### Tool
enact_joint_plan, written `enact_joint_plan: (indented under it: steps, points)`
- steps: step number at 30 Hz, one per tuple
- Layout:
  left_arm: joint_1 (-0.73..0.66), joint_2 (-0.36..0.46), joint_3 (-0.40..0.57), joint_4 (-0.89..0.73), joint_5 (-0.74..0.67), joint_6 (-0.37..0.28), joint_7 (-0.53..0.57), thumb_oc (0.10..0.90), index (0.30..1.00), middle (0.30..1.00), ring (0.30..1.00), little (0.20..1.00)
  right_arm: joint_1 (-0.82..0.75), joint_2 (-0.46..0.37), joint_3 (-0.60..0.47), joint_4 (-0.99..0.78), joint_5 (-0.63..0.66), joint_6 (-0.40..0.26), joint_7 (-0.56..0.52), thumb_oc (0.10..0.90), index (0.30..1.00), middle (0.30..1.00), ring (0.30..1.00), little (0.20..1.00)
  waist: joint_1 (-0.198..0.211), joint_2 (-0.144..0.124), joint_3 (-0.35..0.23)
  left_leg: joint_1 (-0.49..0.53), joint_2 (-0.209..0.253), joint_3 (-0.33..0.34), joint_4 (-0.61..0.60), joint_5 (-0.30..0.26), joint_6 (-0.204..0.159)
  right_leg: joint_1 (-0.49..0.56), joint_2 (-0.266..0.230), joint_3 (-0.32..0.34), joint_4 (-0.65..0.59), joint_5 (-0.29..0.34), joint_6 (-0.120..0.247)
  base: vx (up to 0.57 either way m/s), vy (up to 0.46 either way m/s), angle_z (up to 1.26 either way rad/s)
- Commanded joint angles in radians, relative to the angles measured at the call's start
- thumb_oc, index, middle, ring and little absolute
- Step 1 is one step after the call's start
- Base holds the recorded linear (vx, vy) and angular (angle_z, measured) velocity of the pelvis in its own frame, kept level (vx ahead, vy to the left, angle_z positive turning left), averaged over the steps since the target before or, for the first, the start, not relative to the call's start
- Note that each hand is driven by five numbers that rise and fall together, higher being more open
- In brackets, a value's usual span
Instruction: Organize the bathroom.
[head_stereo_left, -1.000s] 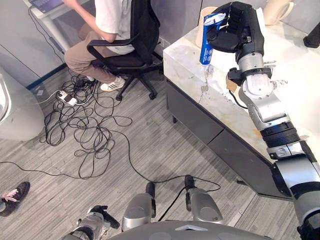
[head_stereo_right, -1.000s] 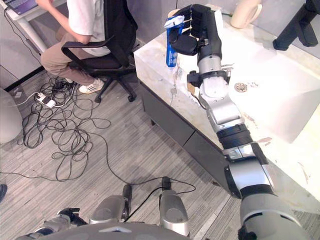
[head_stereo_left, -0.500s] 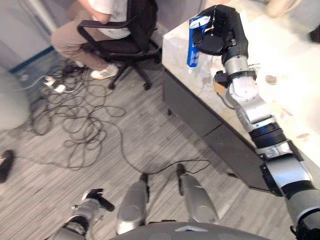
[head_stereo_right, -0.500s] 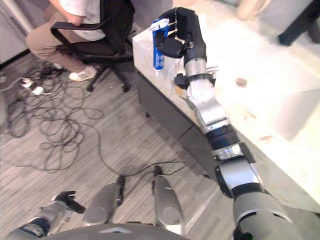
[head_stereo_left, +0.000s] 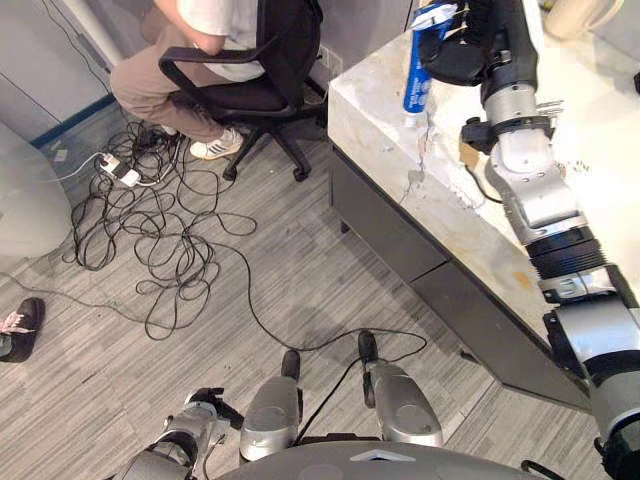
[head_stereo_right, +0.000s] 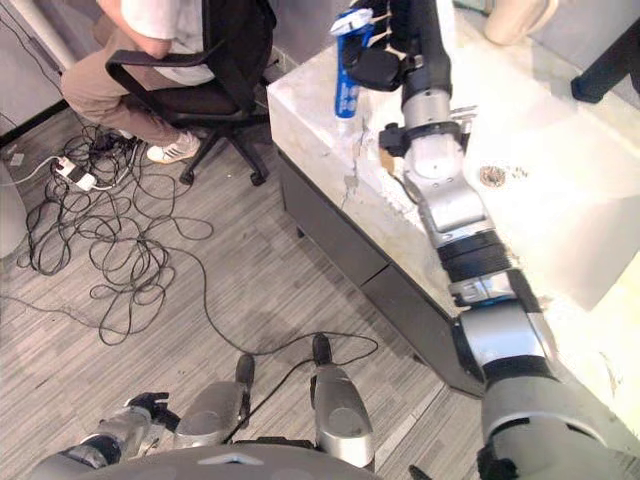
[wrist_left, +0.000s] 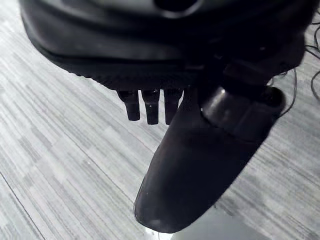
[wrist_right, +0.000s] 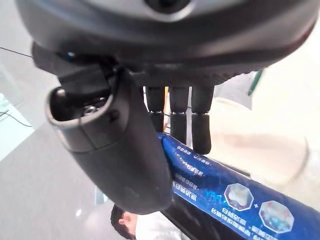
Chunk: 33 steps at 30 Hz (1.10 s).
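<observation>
**While a tube is held over the counter corner: placement step in hand**

Where the right hand (head_stereo_right: 400, 45) is seen from the head views, it is raised above the far corner of the counter (head_stereo_right: 330, 130), with its fingers (wrist_right: 178, 120) and thumb curled round a blue tube (head_stereo_right: 347, 70). The tube is carried upright, cap end down, and its lower end is either touching the counter top or just above it; which cannot be told. In the right wrist view the fingers reach behind the tube, with the thumb closing from the other side. Just behind the tube a pale cup (head_stereo_left: 421, 25) is partly seen, and a cream jug (head_stereo_right: 515, 18) stands further along the back of the counter. A sink (head_stereo_right: 560, 190) with its drain is set into the counter beside the arm.

The left hand (wrist_left: 200, 165) hangs low over the floor, nothing held, fingers loosely extended.

Away from the counter, a person (head_stereo_left: 190, 60) is seated on a black chair (head_stereo_left: 255, 85), and loose cables (head_stereo_left: 160, 230) are spread on the floor (head_stereo_left: 300, 290).

Judgement: the tube is being transported to its place, most probably the cup. The next move would call for the tube to be kept upright, brought over the cup's mouth and lowered before the grip is eased. Since the cup stands near the counter's edge, a knock could send it over.
</observation>
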Motion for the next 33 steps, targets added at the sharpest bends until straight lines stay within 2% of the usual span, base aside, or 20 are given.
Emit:
enact_joint_plan:
  steps: [1, 7, 12, 24, 33]
  points:
    - [0.064, 0.072, -0.036, 0.063, 0.022, 0.029, 0.018, 0.8, 0.9, 0.9, 0.9, 0.9, -0.116, -0.023, -0.098, -0.122, 0.022, -0.13, -0.036, 0.4, 0.3, 0.3, 0.3, 0.3, 0.001, -0.051, -0.159, -0.044, 0.055, 0.027, 0.065, 0.009, 0.037, -0.012, -0.055, 0.038, 0.005, 0.02, 0.052, 0.07, -0.004, 0.01]
    - [0.093, 0.056, -0.015, 0.056, 0.02, 0.059, 0.024, 0.8, 0.9, 0.9, 0.9, 0.9, -0.097, -0.055, -0.121, -0.15, 0.007, -0.129, -0.051, 0.4, 0.3, 0.3, 0.3, 0.3, -0.004, -0.076, -0.228, -0.007, 0.086, 0.058, 0.039, 0.015, 0.027, 0.027, -0.047, 0.03, -0.017, 0.01, 0.048, 0.08, -0.03, -0.01]
    - [0.115, 0.048, -0.008, 0.056, -0.005, 0.067, 0.05, 0.8, 0.9, 0.9, 0.9, 0.9, -0.088, -0.063, -0.126, -0.147, 0.016, -0.13, -0.082, 0.4, 0.3, 0.3, 0.3, 0.3, -0.003, -0.082, -0.257, 0.009, 0.108, 0.068, 0.034, 0.022, 0.019, 0.052, -0.034, 0.02, -0.013, -0.01, 0.034, 0.08, -0.065, 0.02]
    - [0.16, 0.068, 0.013, 0.07, -0.038, 0.053, 0.067, 0.8, 0.9, 0.9, 0.9, 0.9, -0.105, -0.079, -0.109, -0.064, 0.005, -0.152, -0.128, 0.4, 0.3, 0.3, 0.3, 0.3, 0.007, -0.065, -0.273, 0.028, 0.133, 0.056, 0.012, 0.049, -0.001, 0.086, -0.022, -0.003, -0.02, -0.032, 0.012, 0.05, -0.051, 0.08]
    - [0.173, 0.067, 0.005, 0.062, -0.042, 0.049, 0.05, 0.8, 0.9, 0.9, 0.9, 0.9, -0.141, -0.097, -0.075, 0.01, -0.007, -0.168, -0.119, 0.4, 0.3, 0.3, 0.3, 0.3, 0.008, -0.051, -0.275, 0.026, 0.142, 0.044, 0.007, 0.08, -0.014, 0.096, -0.012, -0.008, -0.034, -0.033, 0.001, 0.02, -0.044, 0.05]
